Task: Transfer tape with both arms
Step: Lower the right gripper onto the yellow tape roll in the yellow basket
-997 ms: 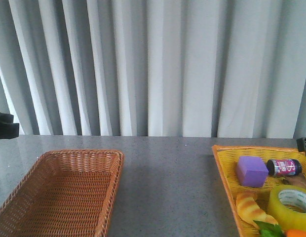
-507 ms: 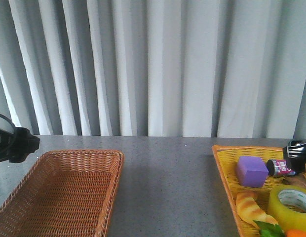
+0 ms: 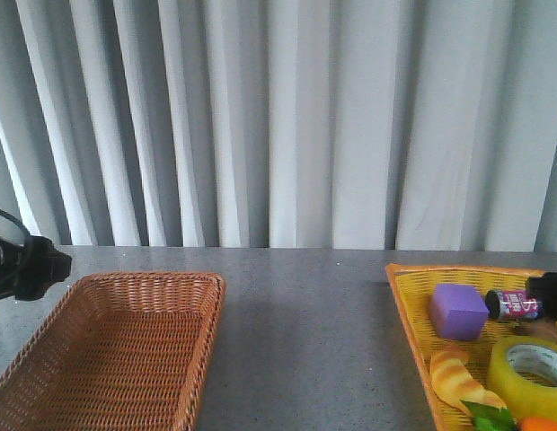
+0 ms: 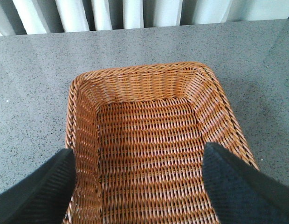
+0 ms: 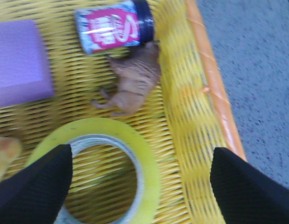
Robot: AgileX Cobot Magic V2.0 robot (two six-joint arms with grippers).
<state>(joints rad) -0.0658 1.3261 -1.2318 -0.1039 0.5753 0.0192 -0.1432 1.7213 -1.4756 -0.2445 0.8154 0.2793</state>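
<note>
tape [image 5: 112, 158] — flat, hole upward, yellow basket [image 5: 191, 93] | right gripper [image 5: 140, 186] spread above | left gripper [image 4: 137, 182] spread

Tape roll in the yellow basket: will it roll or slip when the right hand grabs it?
The tape lies flat on its side, so it probably won't roll. Its glossy outer face may slip; gripping through the open core looks safer. It looks stiff and likely light.

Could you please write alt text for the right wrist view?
The open right gripper hovers over the tape, which lies flat in a yellow basket beside a purple block, a small pink-labelled bottle and a brown toy animal.
</note>
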